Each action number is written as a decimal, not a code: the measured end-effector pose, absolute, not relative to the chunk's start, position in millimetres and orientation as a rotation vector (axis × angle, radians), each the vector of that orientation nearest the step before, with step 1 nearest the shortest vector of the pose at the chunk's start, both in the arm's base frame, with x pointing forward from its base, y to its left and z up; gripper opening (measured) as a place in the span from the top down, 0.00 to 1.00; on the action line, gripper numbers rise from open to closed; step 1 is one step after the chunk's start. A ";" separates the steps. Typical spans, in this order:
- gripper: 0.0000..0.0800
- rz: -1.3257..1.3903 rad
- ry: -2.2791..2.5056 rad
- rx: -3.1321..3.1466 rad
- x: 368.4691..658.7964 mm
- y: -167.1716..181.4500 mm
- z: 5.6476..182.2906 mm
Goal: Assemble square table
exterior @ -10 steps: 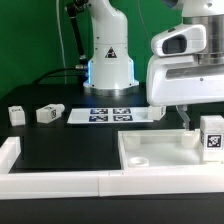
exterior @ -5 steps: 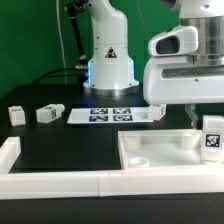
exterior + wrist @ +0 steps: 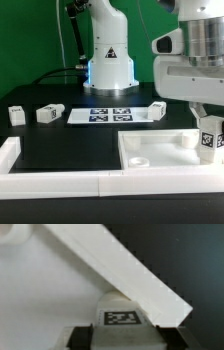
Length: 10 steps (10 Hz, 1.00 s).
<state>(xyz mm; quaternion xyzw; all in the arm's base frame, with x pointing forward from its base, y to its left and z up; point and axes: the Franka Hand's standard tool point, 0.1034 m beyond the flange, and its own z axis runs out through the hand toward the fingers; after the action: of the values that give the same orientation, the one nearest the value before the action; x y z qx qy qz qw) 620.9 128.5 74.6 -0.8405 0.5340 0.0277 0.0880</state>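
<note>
Square table leg point(image 3: 210, 140) | gripper point(image 3: 122, 335) closed on it, tag showing | by tabletop point(image 3: 165, 152) rim, exterior view's right

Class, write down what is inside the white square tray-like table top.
The white square tray-like table top holds mostly bare floor. At its corner on the exterior view's right, the tool grips a small white tagged block leg, hiding that corner's floor.

Leg point(image 3: 210, 138) beside tabletop point(image 3: 165, 156) rim
</note>
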 end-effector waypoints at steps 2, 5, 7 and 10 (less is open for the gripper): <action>0.63 0.142 1.836 -2.263 624.0 127.0 74.6; 0.52 0.152 1.856 -2.236 623.8 128.6 74.5; 0.27 0.103 1.584 -2.450 624.6 128.0 75.7; 0.19 0.026 1.068 -2.711 626.9 126.3 78.5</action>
<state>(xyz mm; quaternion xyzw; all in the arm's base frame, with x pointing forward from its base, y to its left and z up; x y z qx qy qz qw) 626.9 126.3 78.5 -0.9243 0.3643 0.0090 0.1137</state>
